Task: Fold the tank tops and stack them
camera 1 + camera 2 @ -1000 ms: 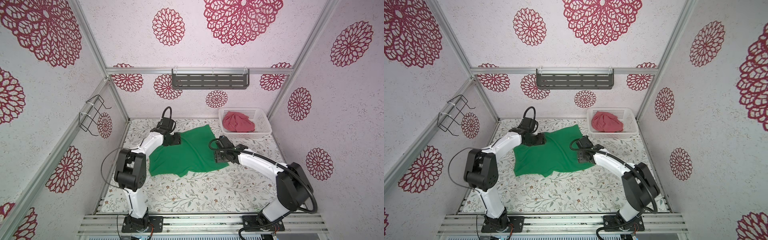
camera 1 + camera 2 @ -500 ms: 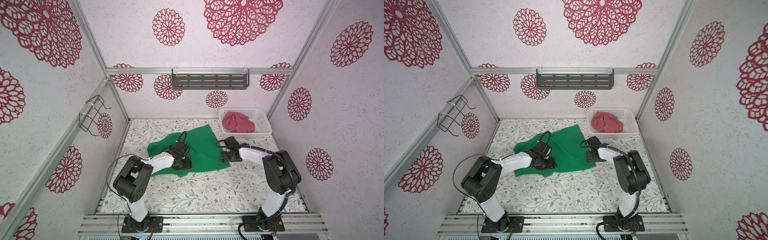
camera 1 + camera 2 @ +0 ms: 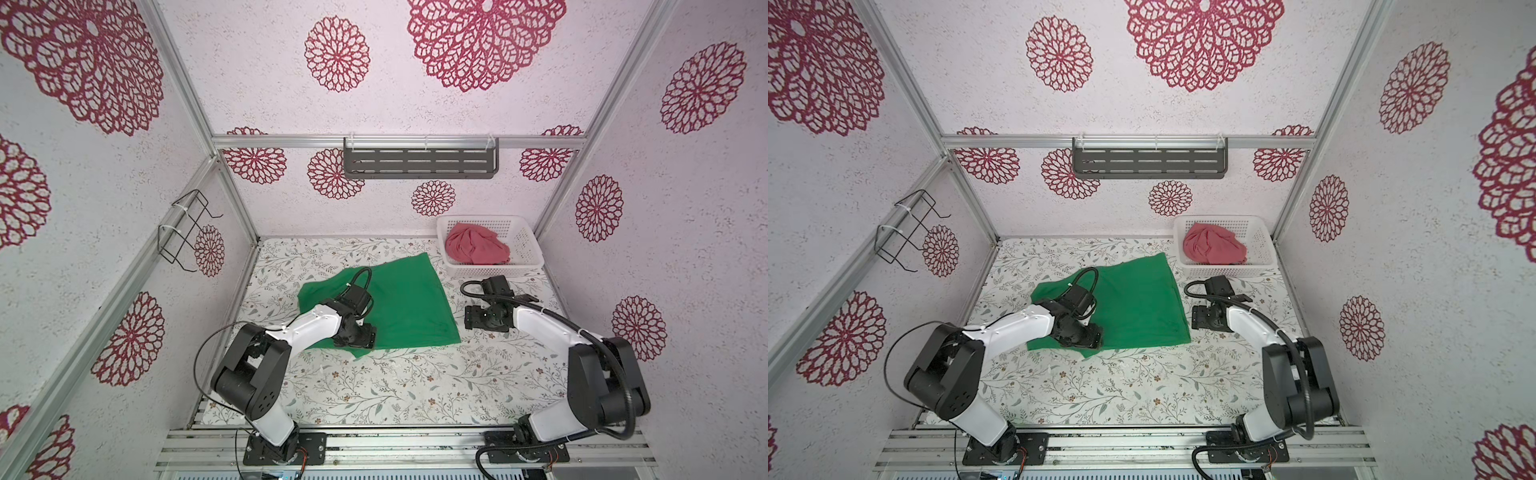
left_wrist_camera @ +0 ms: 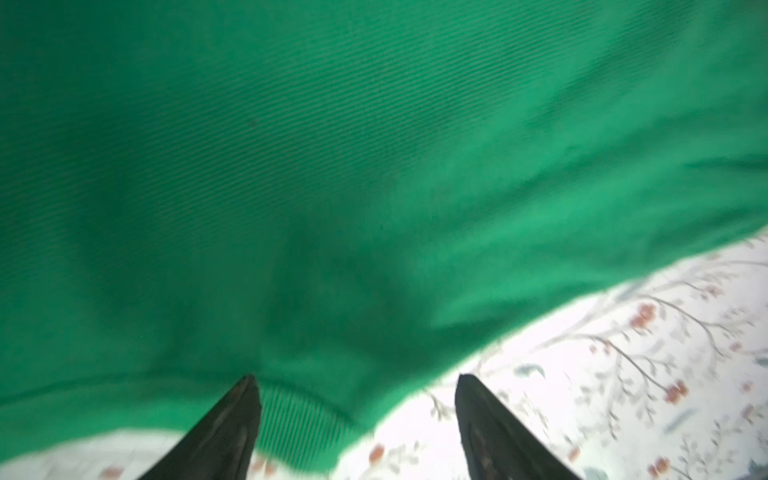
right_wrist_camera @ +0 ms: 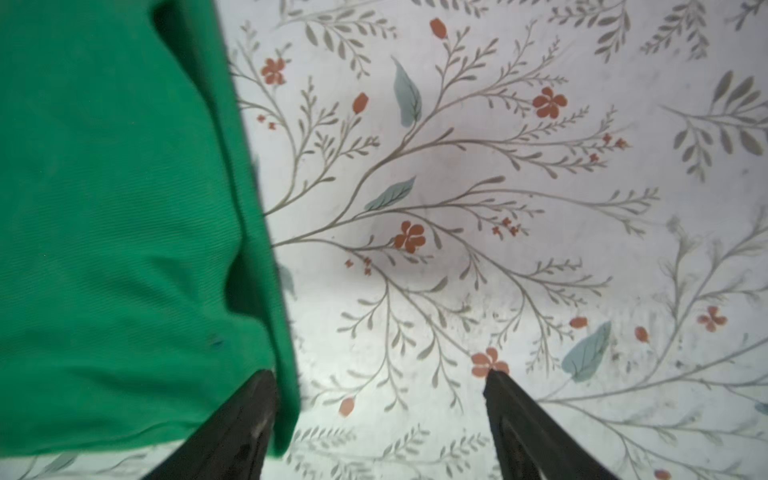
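**Fold in progress, both top views and both wrist views.** The green top (image 3: 407, 299) lies spread on the worktop (image 3: 395, 382), roughly in the middle, with its far-left part rumpled. The pink top (image 3: 476, 249) sits bunched in the basket (image 3: 490, 270) at the far right, untouched.

**Change over the last second.** The left gripper (image 3: 371, 337) has swept from the far-left edge of the green top to its near edge. It now sits low over the near-left corner. In the left wrist view its fingers (image 4: 232, 424) stand apart, with the ribbed hem between and under them and nothing clamped. They have widened a little during the sweep. The right gripper (image 3: 467, 322) has drawn back from the right edge of the cloth and now hangs just beside it. In the right wrist view its fingers (image 5: 249, 415) are likewise apart, one at the hem and the other over bare worktop.

**Reading.** Neither gripper holds cloth. The outline of the green top is much as it was a second ago, so no clean fold has been made yet. The pose suggests both arms are lining up on the near and right edges for a fresh grasp. The task is early: one top unfolded, the other still in the basket.
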